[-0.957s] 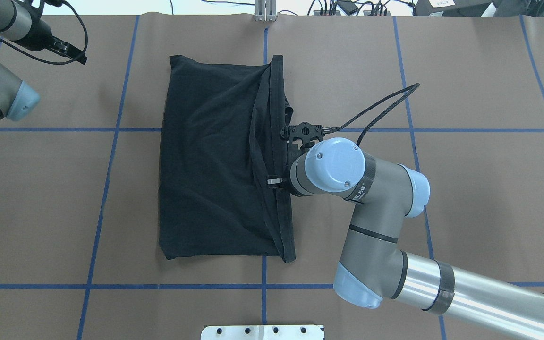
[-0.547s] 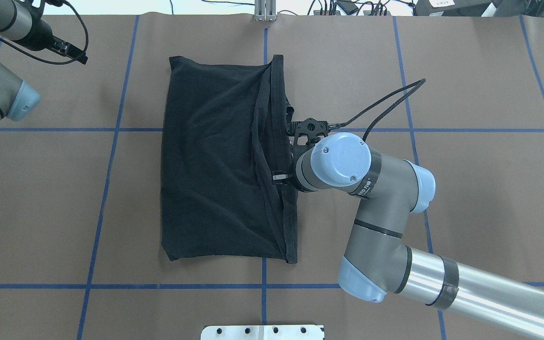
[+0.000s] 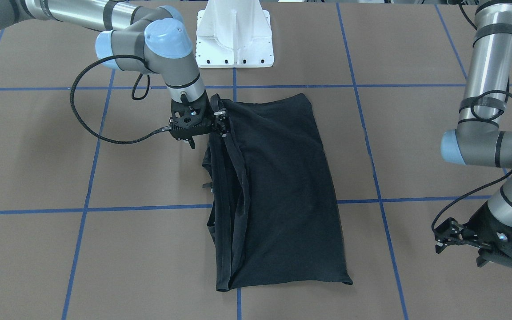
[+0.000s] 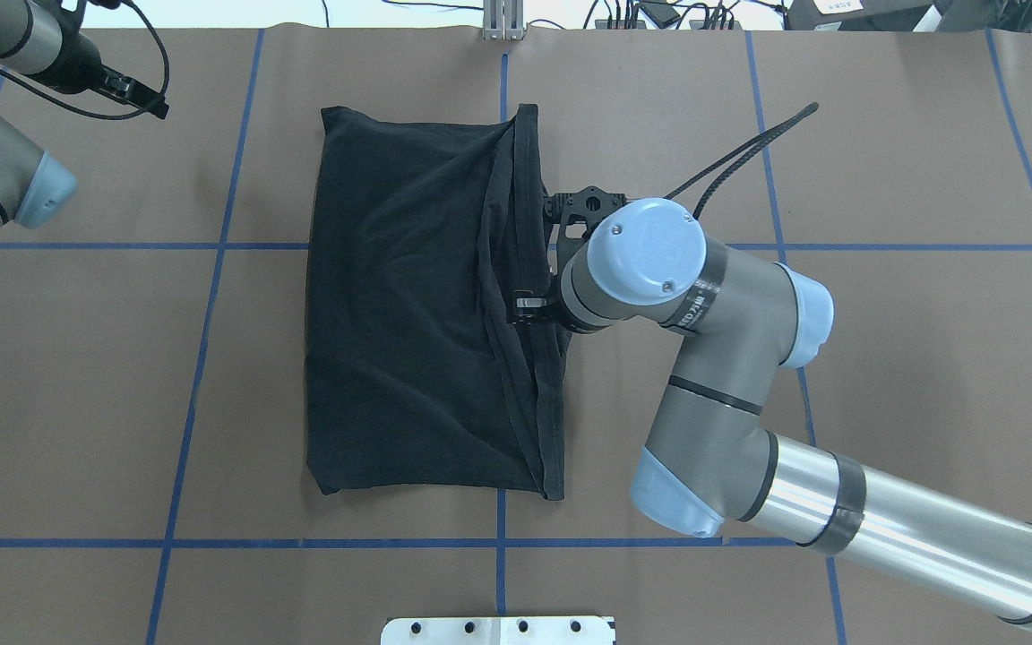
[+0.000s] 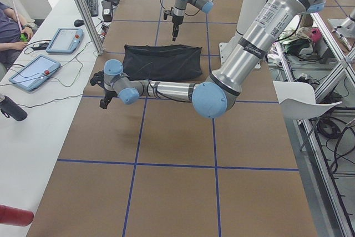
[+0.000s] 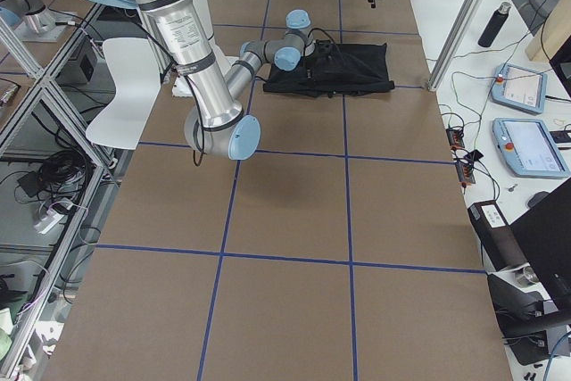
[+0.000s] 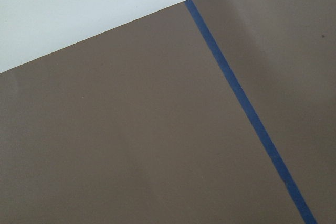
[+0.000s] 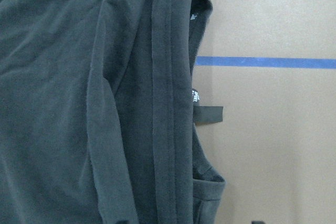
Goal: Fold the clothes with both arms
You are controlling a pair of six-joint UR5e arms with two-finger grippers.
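My table (image 4: 928, 358), brown paper crossed by blue tape lines (image 4: 211, 269), carries the black T-shirt (image 4: 408, 313) near its middle, mostly to the left of the centre line. The shirt lies flat as a folded oblong running near to far, plain black side up, with its doubled hems (image 8: 168, 103) stacked along the right edge. My right arm (image 4: 749, 358) reaches in from the near right and bends over that edge. My left arm (image 3: 487, 66) stands at the far left, well apart from the shirt. My right gripper (image 3: 206, 135) hangs over the hemmed edge with its fingers spread, one over the cloth and one over bare paper beside it, pinching nothing. My left gripper (image 3: 507, 261) hovers over bare table; its fingers stand wide open. A small black tab (image 8: 207, 114) sticks out from the shirt's right edge.
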